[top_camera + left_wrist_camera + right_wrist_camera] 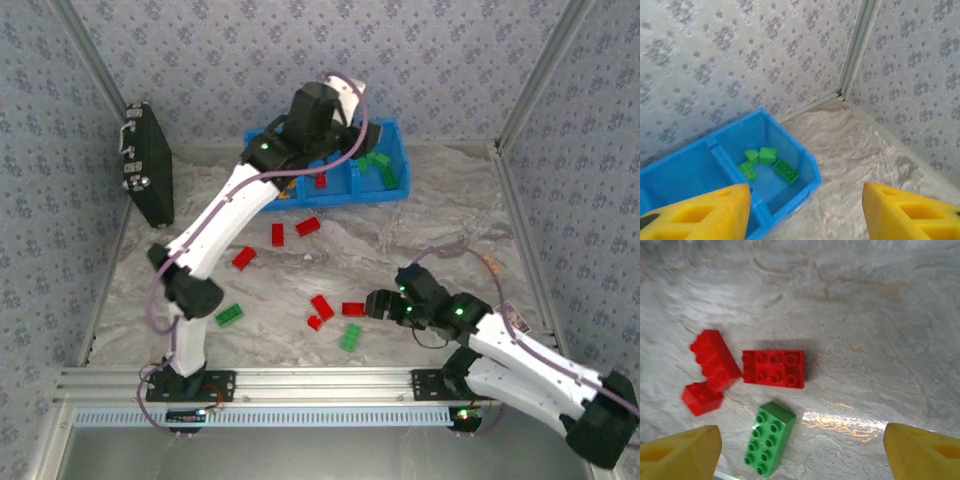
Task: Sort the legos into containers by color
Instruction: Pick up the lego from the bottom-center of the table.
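**brickfan:** left gripper (805, 205) status?

**yam_guy:** partly open, empty, up over the blue bin (790, 202). The green legos (771, 161) sit in its end compartment. The right gripper (800, 450) gapes, above loose red bricks (773, 369) and one green brick (769, 438) on the table (865, 315).

Red legos (773, 369) and green ones on pale marbling, blue containers (400, 180) behind.
The table (880, 305) is grey-white with a marbled pattern and tan veins. On it lie bright red bricks and a green brick (769, 438). More green bricks (765, 162) sit in the blue end compartment. The walls (200, 60) have pale blue-grey wallpaper with a small repeating floral motif. The left fingers (700, 215) and right fingers (682, 452) are orange-yellow. The arms (225, 215) are white with black joints, and the case (150, 170) is black.
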Motion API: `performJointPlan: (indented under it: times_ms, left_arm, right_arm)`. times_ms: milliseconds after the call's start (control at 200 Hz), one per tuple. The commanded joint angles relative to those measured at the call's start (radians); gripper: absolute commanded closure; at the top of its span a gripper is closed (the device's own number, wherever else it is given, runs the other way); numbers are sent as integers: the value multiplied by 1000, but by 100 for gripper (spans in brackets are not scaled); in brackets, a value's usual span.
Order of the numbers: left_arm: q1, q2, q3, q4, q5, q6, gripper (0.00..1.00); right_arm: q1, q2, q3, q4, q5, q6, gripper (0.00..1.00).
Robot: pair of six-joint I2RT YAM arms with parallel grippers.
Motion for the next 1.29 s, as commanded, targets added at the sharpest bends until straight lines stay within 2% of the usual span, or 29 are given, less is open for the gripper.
performJointPlan:
  times_ms: [0, 250, 435, 540, 725, 990, 1289]
  left_arm:
    - [6, -124, -199, 38, -86, 74, 37]
    - [73, -565, -672, 94, -155, 76, 31]
    - [157, -833, -853, 41, -193, 65, 29]
    - [179, -943, -901, -10, -230, 82, 26]
    - [186, -1080, -923, -132, -298, 119, 22]
    - [186, -1185, -989, -176, -338, 170, 14]
    - [186, -1227, -1026, -159, -361, 221, 12]
  right_arm:
    - [80, 90, 62, 28, 140, 39, 11]
    - [122, 282, 119, 105, 179, 1, 9]
    - [150, 454, 228, 86, 188, -28, 9]
    - [164, 539, 281, 17, 221, 28, 8]
    - [170, 617, 308, -12, 216, 93, 8]
    - [180, 722, 371, -56, 224, 90, 9]
    - [163, 782, 395, -81, 216, 90, 23]
